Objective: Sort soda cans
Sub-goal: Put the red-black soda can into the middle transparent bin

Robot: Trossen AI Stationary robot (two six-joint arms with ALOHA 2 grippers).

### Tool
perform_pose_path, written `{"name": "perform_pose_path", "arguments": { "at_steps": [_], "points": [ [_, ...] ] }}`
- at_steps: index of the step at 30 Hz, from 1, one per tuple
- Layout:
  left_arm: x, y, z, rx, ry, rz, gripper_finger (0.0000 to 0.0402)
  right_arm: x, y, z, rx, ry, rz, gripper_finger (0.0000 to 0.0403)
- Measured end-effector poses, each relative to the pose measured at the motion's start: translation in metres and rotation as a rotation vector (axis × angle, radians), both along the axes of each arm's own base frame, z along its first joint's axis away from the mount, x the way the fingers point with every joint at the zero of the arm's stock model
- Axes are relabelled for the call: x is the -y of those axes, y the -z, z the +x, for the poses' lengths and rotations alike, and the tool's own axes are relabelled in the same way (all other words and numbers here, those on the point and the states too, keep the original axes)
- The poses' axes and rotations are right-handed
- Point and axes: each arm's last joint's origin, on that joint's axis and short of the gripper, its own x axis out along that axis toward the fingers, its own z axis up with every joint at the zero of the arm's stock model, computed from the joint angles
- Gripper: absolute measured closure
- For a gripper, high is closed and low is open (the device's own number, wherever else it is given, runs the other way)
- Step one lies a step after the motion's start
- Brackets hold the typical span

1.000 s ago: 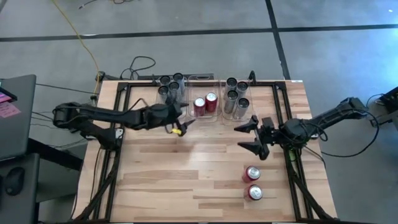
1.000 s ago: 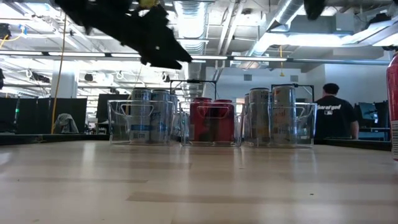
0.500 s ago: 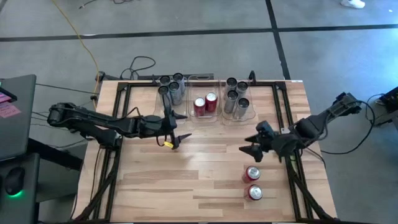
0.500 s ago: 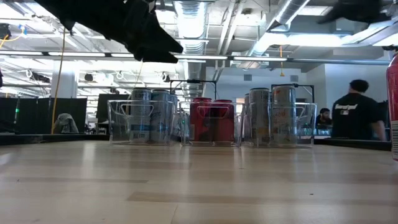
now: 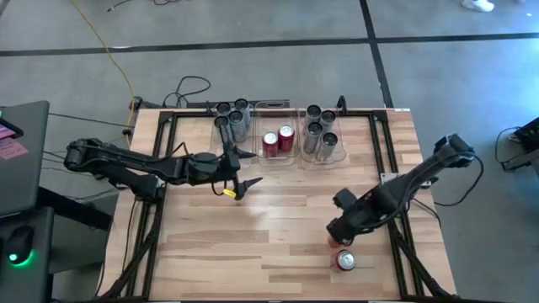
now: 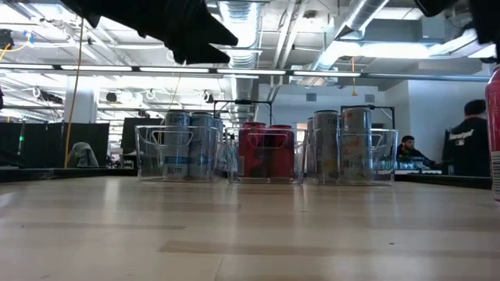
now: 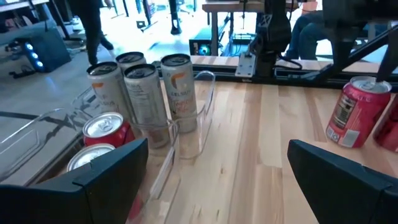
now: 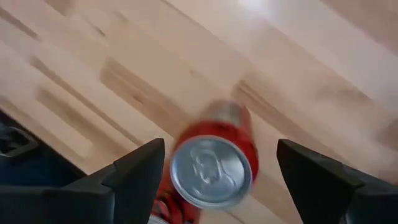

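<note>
1. Nearest the front edge of the desk, two red soda cans are standing upright and loose, one closer to the edge and the other just behind it, largely hidden from above by the right arm.

2. The right gripper is hanging directly over that second can with its fingers spread wide to either side of the silver top, gripping nothing; the wrist view is showing the can centred between them.

3. Farther back, near mid-desk, the left gripper is hovering with its fingers wide apart and empty, just in front of the bins.

4. Along the far side, three clear plastic bins are standing in a row: the left bin is holding four silver-grey cans, the middle bin two red cans, and the right bin four more silver-grey cans.

5. By these counts the sorting is looking mostly finished: all eight silver-grey cans are binned, and half the red ones. Judging from the layout, the two loose red cans are what is left for the middle bin.
</note>
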Motion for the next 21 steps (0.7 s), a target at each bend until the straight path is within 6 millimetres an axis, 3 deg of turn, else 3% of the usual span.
{"name": "perform_pose_path", "arguments": {
  "at_steps": [8,21],
  "points": [
    [0.000,0.000,0.000,-0.003,0.000,0.000,0.0022,-0.016,0.019,0.010,-0.115,-0.054,0.027,0.0073],
    [0.000,0.001,0.000,-0.019,0.000,0.001,0.0022,-0.025,0.041,0.025,-0.165,-0.107,0.003,0.0074]
  ]
}}
